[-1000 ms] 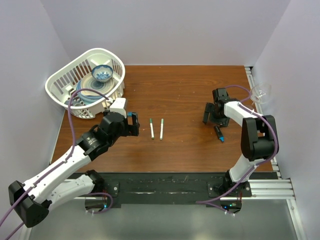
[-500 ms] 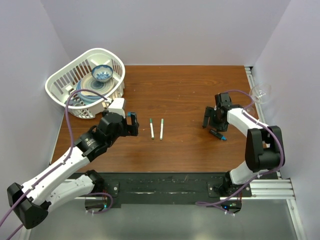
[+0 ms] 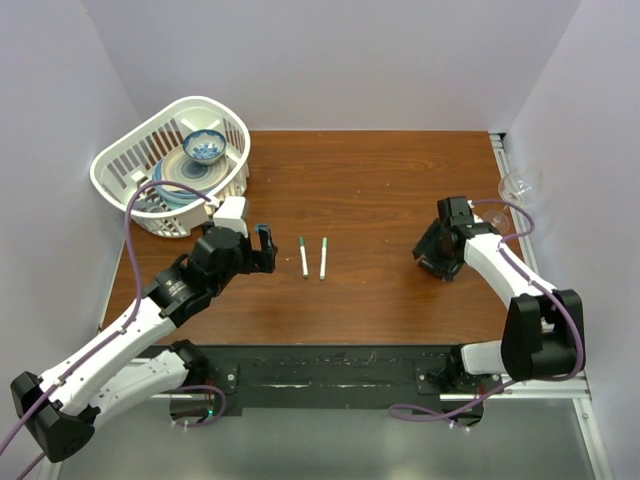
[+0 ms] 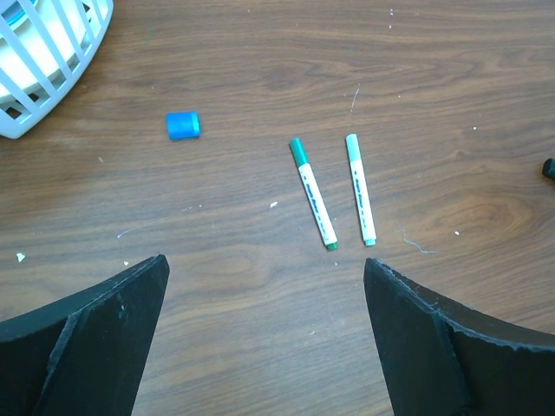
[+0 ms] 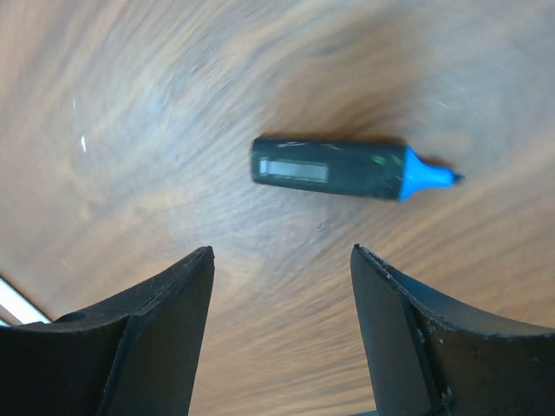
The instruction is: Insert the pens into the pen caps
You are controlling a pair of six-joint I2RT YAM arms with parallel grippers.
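We see the L gripper (image 3: 262, 250) released, fingers wide w/ nothing btwn them, at approx 9 o'clock of two white pens lying side by side, not touching, on the table (image 3: 370, 180): a green-ended pen (image 4: 313, 193) and a teal-ended pen (image 4: 361, 189). In the L wrist view a blue cap (image 4: 183, 125) lies at 10 o'clock of them, near the white basket (image 3: 120, 170). The R gripper (image 5: 277, 260) is also released, over a dark marker (image 5: 334, 169) w/ its blue tip pointing to 3 o'clock, untouched.
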